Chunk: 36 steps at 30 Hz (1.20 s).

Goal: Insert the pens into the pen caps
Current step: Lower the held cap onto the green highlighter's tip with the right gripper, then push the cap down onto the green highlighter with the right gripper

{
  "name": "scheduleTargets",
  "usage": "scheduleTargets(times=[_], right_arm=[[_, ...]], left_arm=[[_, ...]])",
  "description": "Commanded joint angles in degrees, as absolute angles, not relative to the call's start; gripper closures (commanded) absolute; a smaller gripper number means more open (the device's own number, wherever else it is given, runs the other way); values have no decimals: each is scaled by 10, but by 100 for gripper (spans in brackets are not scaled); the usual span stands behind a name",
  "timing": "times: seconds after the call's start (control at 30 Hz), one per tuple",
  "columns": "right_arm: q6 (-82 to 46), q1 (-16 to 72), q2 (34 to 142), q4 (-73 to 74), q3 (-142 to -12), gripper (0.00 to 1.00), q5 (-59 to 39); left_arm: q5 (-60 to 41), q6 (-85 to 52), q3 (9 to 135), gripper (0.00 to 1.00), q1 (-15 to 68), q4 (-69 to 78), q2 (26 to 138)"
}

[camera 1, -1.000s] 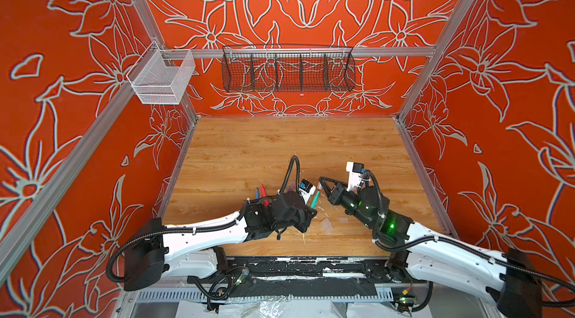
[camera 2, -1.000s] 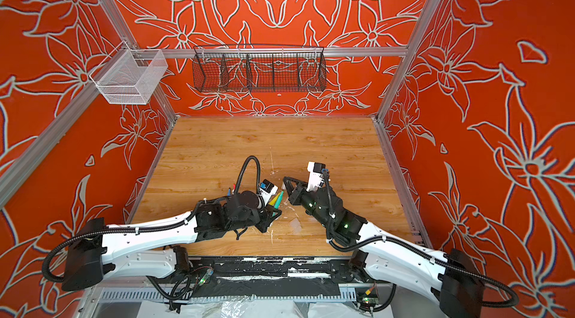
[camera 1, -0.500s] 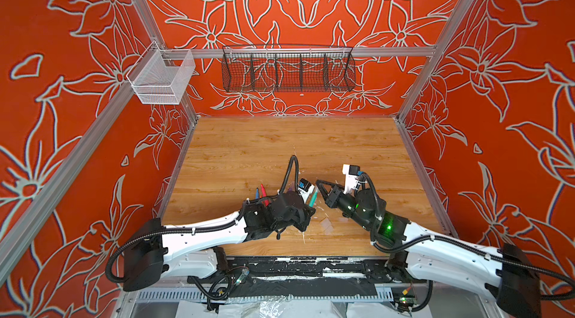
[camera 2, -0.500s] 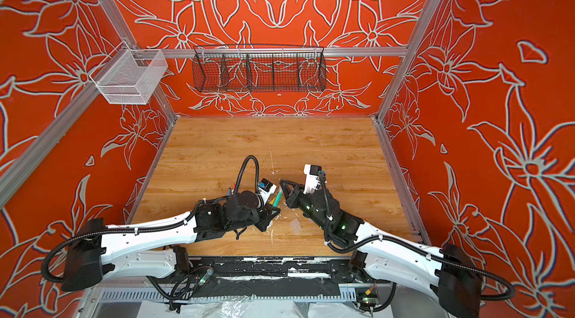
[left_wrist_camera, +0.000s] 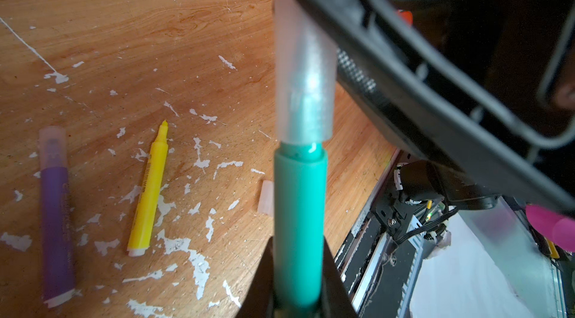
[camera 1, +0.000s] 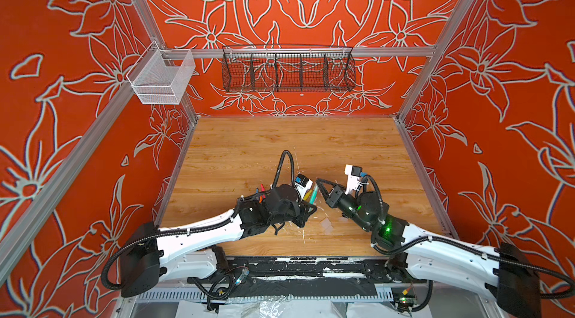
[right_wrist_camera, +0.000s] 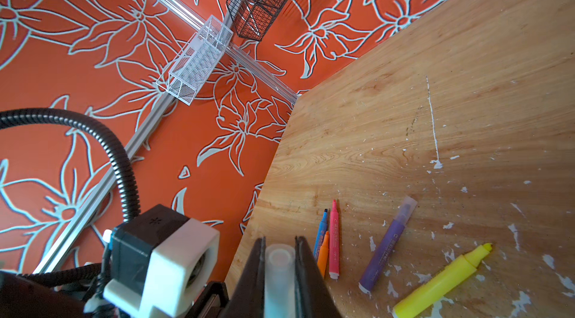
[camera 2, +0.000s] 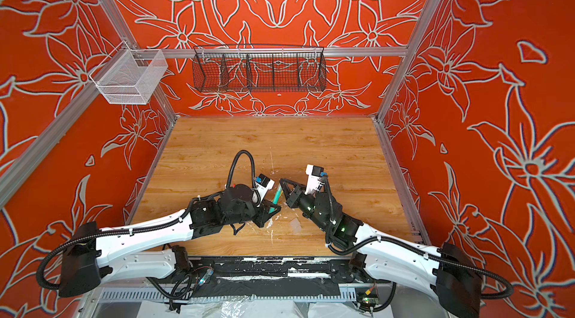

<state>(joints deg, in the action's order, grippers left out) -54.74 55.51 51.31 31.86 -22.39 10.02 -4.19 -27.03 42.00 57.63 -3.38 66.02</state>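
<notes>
Left pincer (left_wrist_camera: 297, 282) is clamped on the green pen (left_wrist_camera: 298, 207), and my right pincer (right_wrist_camera: 279, 246) squeezes a clear cap (left_wrist_camera: 303, 83). The cap sits over the pen's tip, with a sliver of neck showing. On the table (left_wrist_camera: 124, 20) lie the capped purple pen (left_wrist_camera: 56, 213) and the bare yellow pen (left_wrist_camera: 149, 192), side by side.

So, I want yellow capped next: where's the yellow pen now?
The yellow pen lies uncapped on the wooden table among white flecks, seen in both wrist views; the capped purple pen is its nearest neighbour, lying between it and the pink pen.
</notes>
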Motion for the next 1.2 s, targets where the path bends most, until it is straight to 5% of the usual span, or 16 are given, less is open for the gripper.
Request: scheduleTargets(times=[0.0,0.4,0.97,1.17], right_arm=[[-549,565,515,317,-214,88,72],[-541,568,513,307,-215,81,71],[-504,570,423,223,-232,28,81],[-494,567,370,176,-227,29,145]], left_arm=[[-51,-256,437,100,573,18,649],[-62,-245,440,100,574,19,652],[-43,-243,434,100,574,10,658],[-57,-240,430,100,574,13,659]])
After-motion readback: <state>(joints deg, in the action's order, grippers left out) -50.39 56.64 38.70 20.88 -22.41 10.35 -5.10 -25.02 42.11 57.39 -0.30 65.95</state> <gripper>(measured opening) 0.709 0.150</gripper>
